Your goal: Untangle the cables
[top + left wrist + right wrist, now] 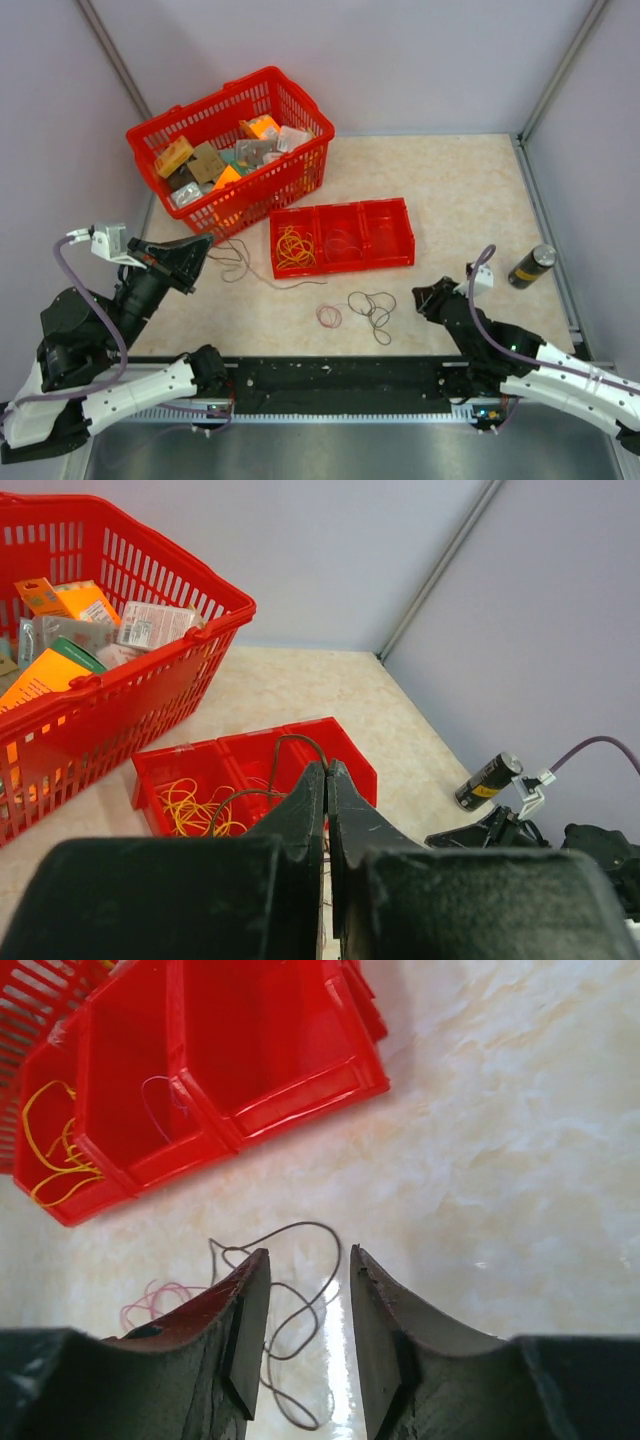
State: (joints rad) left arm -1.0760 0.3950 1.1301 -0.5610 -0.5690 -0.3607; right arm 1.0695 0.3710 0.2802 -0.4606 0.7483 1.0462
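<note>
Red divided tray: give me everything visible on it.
The red divided tray looks like glossy moulded plastic, a shallow rectangle with three open compartments side by side. It lies flat on the table, slightly skewed, beside the red basket; contact between them is unclear. The left compartment holds yellow cables, the middle a thin pale loop, the right looks empty.

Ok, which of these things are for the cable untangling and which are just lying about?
Job: yellow cables in the red tray; dark loops; pink loop; long dark cable.
Lying about: red basket of packets; can.
</note>
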